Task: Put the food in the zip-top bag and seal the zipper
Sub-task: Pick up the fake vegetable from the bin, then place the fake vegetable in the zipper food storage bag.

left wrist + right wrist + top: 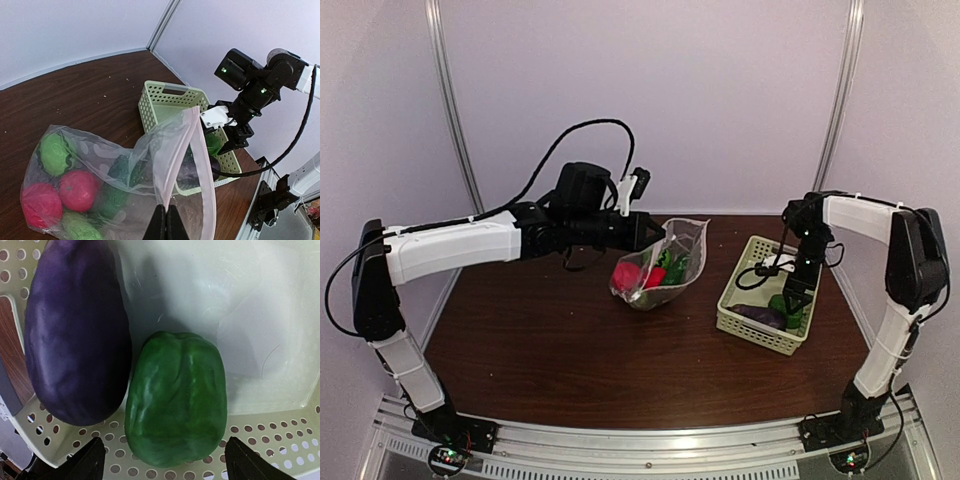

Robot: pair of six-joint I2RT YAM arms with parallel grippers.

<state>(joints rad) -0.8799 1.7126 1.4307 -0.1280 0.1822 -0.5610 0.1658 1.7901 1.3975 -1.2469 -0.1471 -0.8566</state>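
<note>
The zip-top bag (pixel 672 262) lies at the table's middle with its mouth held up. My left gripper (pixel 648 232) (pixel 166 220) is shut on the bag's mouth edge, pinching the pale zipper (pixel 176 150) strip. Through the bag I see two red round foods (pixel 79 189) and several green pieces (pixel 55 152). My right gripper (pixel 798 298) (pixel 167 462) hangs open inside the basket, its fingers either side of a green pepper (pixel 175 400) and apart from it. A dark purple eggplant (pixel 75 335) lies beside the pepper.
The pale green perforated basket (pixel 752 337) (pixel 165 100) (pixel 260 340) stands at the right of the table, next to the bag. A black cable runs along the right arm above the basket. White walls close in the back and sides.
</note>
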